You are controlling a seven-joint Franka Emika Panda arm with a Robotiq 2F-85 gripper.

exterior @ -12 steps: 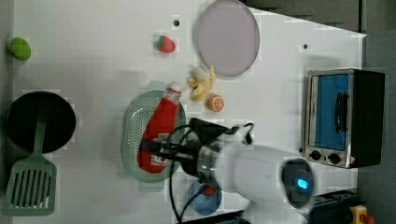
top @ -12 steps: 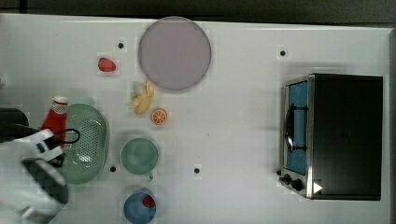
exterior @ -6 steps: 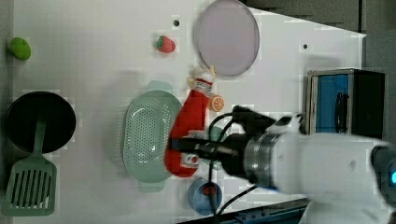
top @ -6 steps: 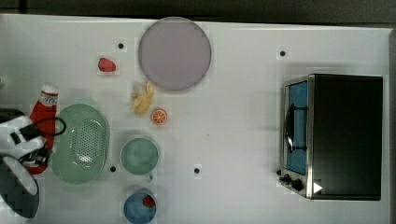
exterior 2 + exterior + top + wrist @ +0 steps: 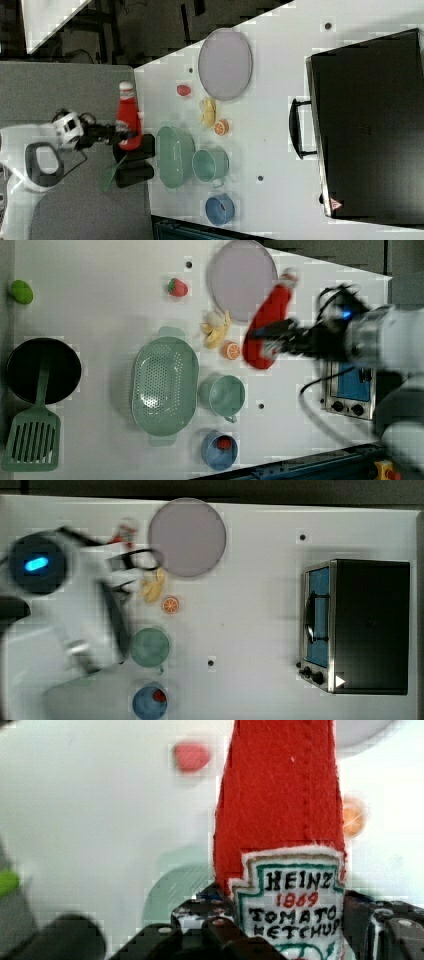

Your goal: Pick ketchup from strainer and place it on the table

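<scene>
In the top view, the arm's blurred white body is seen over the top view's left of the white desk (image 5: pixel 260 630); a red and white patch beside the grey-lilac plate (image 5: pixel 187 536) may be the ketchup, though this cannot be told for sure. A green cup (image 5: pixel 149 647) is seen with nothing in it, and a small red piece lies in the blue cup (image 5: pixel 149 702). A toaster oven (image 5: pixel 356 626) stands at the top view's right. In the left view, the ketchup (image 5: pixel 267 325) is gripped near its base by the tool (image 5: pixel 265 340) and is held tilted above the desk, its white cap over the plate's rim. The pale green strainer (image 5: pixel 165 386) is seen with nothing inside, well apart from the bottle; a strawberry (image 5: pixel 177 287), a banana (image 5: pixel 216 330) and an orange slice (image 5: pixel 231 350) lie on the desk, and a black pan (image 5: pixel 40 370) with a green spatula (image 5: pixel 31 437) is at the left view's left. In the right view, the bottle is held upright, at the right view's left of the strainer. In the wrist view, the tool's fingers (image 5: pixel 220 932) are clamped on the felt bottle, whose shield label (image 5: pixel 292 907) reads "HEINZ 1869 TOMATO KETCHUP".
</scene>
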